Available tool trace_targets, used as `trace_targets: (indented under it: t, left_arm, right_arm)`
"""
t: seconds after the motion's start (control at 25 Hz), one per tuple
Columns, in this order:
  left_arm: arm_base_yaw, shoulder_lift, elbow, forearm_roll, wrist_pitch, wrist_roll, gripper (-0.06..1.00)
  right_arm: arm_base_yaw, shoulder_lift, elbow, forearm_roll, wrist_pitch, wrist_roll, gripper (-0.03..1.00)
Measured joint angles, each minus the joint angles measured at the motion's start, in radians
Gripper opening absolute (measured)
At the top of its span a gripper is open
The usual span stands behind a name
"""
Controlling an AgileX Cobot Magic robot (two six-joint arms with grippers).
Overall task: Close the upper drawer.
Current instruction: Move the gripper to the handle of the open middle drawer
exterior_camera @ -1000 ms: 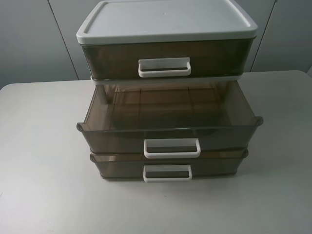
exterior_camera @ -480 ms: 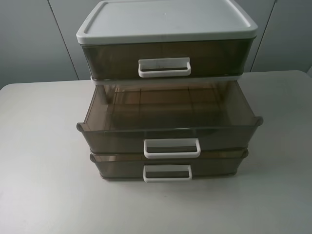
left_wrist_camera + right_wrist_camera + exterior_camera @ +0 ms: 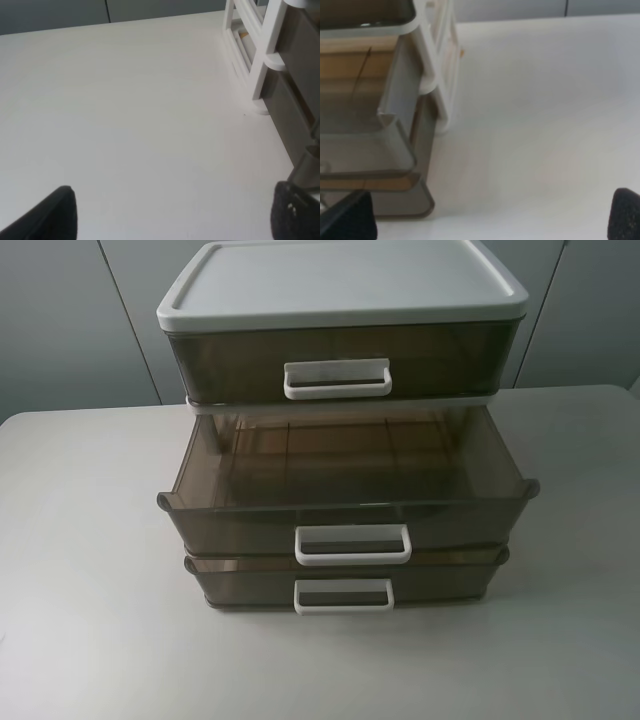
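Observation:
The upper drawer [image 3: 350, 525] is the middle tier of the three-drawer unit [image 3: 340, 290]. It is smoky-brown, translucent, empty, and pulled far out towards the front, with its white loop handle [image 3: 352, 544] facing me. Its right front corner shows in the right wrist view [image 3: 365, 150]. Neither gripper shows in the exterior high view. My left gripper [image 3: 175, 215] is open and empty over bare table, left of the unit's side [image 3: 295, 115]. My right gripper [image 3: 487, 220] is open and empty, to the right of the drawer's corner and apart from it.
The taller top drawer [image 3: 340, 360] is shut. The lowest drawer [image 3: 345, 585] is also pulled well out, under the upper one. The unit stands on a white table [image 3: 80, 570] with a grey wall behind.

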Motion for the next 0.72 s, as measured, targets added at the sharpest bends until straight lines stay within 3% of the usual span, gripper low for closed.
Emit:
trace_targets:
  t: [0.24, 0.4, 0.72]
  left_arm:
    - [0.000, 0.000, 0.000, 0.000, 0.000, 0.000, 0.74]
    - [0.000, 0.000, 0.000, 0.000, 0.000, 0.000, 0.74]
    - [0.000, 0.000, 0.000, 0.000, 0.000, 0.000, 0.74]
  right_arm:
    - [0.000, 0.313, -0.142, 0.016, -0.015, -0.008, 0.70]
    - [0.036, 0.537, -0.218, 0.113, -0.015, -0.155, 0.70]
    - [0.432, 0.762, -0.244, 0.233, -0.030, -0.590, 0.70]
